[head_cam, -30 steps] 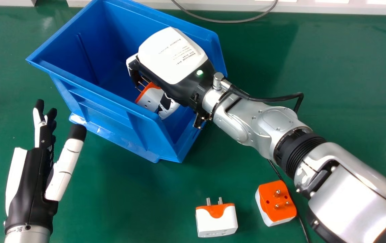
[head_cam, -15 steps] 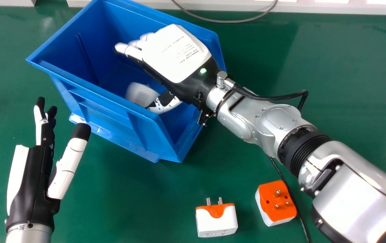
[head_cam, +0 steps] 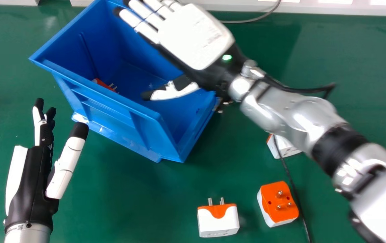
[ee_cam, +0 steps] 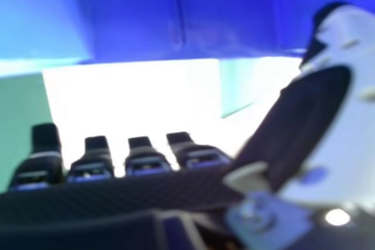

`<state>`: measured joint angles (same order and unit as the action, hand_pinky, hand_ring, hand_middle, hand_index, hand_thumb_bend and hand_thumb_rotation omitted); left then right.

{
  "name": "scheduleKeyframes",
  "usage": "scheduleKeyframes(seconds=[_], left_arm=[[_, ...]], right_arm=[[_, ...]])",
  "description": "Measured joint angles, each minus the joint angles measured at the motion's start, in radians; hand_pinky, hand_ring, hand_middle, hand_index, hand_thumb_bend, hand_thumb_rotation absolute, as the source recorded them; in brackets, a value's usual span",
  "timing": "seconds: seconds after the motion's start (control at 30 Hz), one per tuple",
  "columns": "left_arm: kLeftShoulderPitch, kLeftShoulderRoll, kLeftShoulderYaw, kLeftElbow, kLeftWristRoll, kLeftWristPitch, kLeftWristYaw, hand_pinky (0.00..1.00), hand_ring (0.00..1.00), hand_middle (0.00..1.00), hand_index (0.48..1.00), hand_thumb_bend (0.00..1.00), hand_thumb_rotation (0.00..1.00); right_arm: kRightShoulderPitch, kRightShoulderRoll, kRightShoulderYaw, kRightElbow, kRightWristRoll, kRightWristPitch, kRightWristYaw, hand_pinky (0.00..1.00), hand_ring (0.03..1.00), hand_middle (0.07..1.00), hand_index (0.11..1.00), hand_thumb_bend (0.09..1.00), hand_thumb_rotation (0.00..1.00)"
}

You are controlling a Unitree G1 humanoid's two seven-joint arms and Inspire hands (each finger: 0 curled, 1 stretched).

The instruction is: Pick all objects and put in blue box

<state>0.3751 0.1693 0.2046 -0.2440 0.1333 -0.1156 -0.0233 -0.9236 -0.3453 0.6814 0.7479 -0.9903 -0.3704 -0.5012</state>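
Note:
My right hand (head_cam: 196, 37) is over the right part of the blue box (head_cam: 111, 111), fingers straight and thumb apart, holding nothing. In the right hand view the same hand (ee_cam: 304, 127) shows its fingertips and thumb, with the blue box wall (ee_cam: 228, 16) beyond. Inside the box, an orange adapter (head_cam: 102, 84) lies partly hidden behind the near wall. On the table are a white and orange adapter (head_cam: 218, 221), another with its orange face up (head_cam: 279, 201), and a third (head_cam: 284, 147) partly covered by my right forearm. My left hand (head_cam: 32, 182) is open left of the box.
A thin black cable (head_cam: 290, 179) runs beside the two right-hand adapters. Behind the box, a grey cable (head_cam: 247, 20) curves near a white ledge (head_cam: 314, 7) along the green table's (head_cam: 138, 202) far edge.
My right hand has uncurled, let go of an adapter in the box, and moved up. Its forearm has shifted too, uncovering part of another adapter.

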Motion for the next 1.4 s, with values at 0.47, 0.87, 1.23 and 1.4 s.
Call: scheduleKeyframes(seconds=[0.47, 0.87, 1.23, 1.4], left_arm=[[-0.003, 0.014, 0.037, 0.001, -0.107, -0.010, -0.065, 1.00, 1.00, 1.00, 1.000, 0.73, 0.98], [-0.012, 0.039, 0.057, 0.033, -0.131, -0.049, -0.087, 1.00, 1.00, 1.00, 1.000, 0.74, 0.97], [-0.010, 0.047, 0.059, 0.036, -0.131, -0.050, -0.087, 1.00, 1.00, 1.00, 1.000, 0.74, 0.97], [-0.011, 0.051, 0.060, 0.038, -0.132, -0.050, -0.087, 1.00, 1.00, 1.00, 1.000, 0.74, 0.97]], right_arm=[[0.505, -0.343, -0.253, -0.675, 0.012, 0.012, 0.159, 0.97, 1.000, 1.000, 0.985, 0.303, 0.84], [0.800, -0.463, -0.509, -0.822, 0.043, 0.030, 0.216, 0.92, 0.982, 0.975, 0.958, 0.325, 0.77], [0.819, -0.520, -0.519, -0.684, 0.032, -0.001, 0.255, 0.89, 0.947, 0.941, 0.930, 0.346, 0.72], [0.808, -0.523, -0.510, -0.647, 0.001, -0.010, 0.276, 0.88, 0.940, 0.939, 0.926, 0.350, 0.71]])
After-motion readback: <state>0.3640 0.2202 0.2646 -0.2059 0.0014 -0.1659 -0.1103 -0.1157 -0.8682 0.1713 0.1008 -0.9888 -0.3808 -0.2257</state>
